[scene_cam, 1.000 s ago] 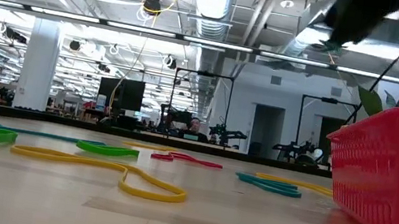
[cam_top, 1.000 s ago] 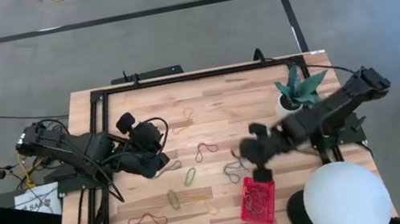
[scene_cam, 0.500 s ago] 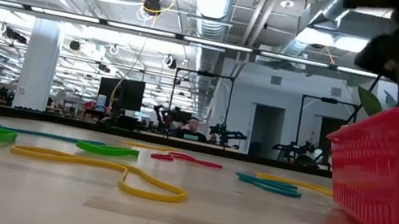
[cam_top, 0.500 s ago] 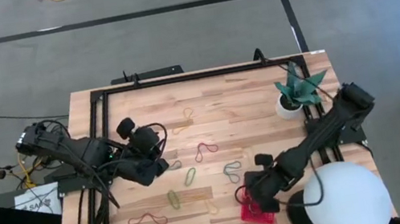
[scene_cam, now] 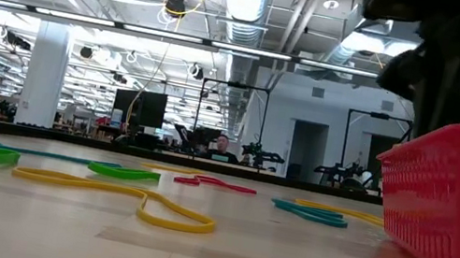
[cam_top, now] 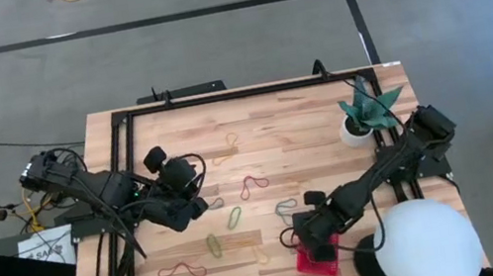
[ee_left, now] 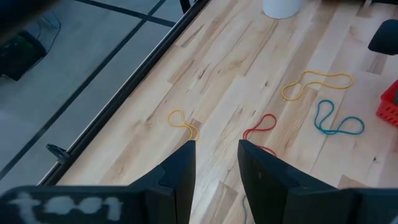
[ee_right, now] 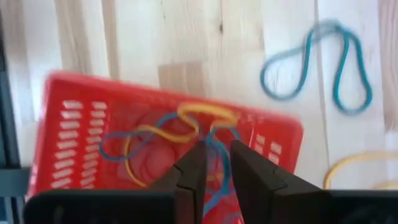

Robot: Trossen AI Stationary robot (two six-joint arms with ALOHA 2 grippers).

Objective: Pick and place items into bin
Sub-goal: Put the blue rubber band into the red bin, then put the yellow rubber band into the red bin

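The small bright red mesh-walled plastic basket [cam_top: 318, 252] sits at the near edge of the pale wooden slatted table [cam_top: 256, 131], its long axis running from the near edge toward the far one, slightly skewed, mouth upward. The right gripper [ee_right: 213, 163] hangs directly above the basket's mouth, likely so that whatever it lets go falls inside; its dark fingers [ee_right: 193, 165] stand a little apart with nothing between them, and yellow and blue rubber-band loops [ee_right: 168, 134] lie tangled on the basket floor just below. Farther out from the basket a teal loop [cam_top: 286, 212] lies flat, then green ones [cam_top: 234, 217] and a red loop [cam_top: 253, 184]. Well away from the basket, across those loops, the left gripper [ee_left: 214, 165] waits with fingers parted and empty. Beyond the basket, toward the far edge, stands a white pot with a green plant [cam_top: 362, 121].
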